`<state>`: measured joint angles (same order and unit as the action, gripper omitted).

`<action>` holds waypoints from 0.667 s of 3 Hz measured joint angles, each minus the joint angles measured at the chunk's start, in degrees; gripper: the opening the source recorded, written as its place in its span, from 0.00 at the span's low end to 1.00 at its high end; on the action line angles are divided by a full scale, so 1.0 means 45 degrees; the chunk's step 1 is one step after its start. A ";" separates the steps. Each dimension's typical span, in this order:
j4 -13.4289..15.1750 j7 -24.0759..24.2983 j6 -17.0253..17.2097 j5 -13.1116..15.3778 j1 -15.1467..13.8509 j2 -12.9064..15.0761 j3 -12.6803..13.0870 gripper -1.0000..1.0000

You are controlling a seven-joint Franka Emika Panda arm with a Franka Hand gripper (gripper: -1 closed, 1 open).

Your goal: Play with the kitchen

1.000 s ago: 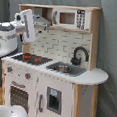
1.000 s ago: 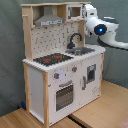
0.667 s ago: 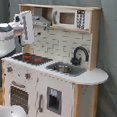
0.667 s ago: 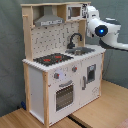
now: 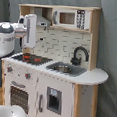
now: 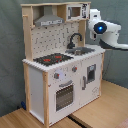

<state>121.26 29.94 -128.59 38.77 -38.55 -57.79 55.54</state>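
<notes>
The arm [image 5: 11, 35] is hovering beside the kitchen [image 6: 62, 65], above the stovetop [image 5: 32, 58] edge; its claw's state is impossible to tell.

Behind everything I see a grey curtain [image 5: 112, 53] hanging in soft folds, filling the background in both exterior views. In the second exterior view a light wooden floor [image 6: 107, 107] of separate boards lies below, with a dark seam running between two of them near the bottom edge.
</notes>
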 joint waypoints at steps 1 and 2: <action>-0.0002 -0.0858 0.0435 -0.1004 -0.0022 0.0471 0.0029 1.00; -0.0033 -0.1684 0.0489 -0.1807 -0.0085 0.1129 0.0048 1.00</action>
<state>121.12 22.36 -126.39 30.64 -38.94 -52.71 55.76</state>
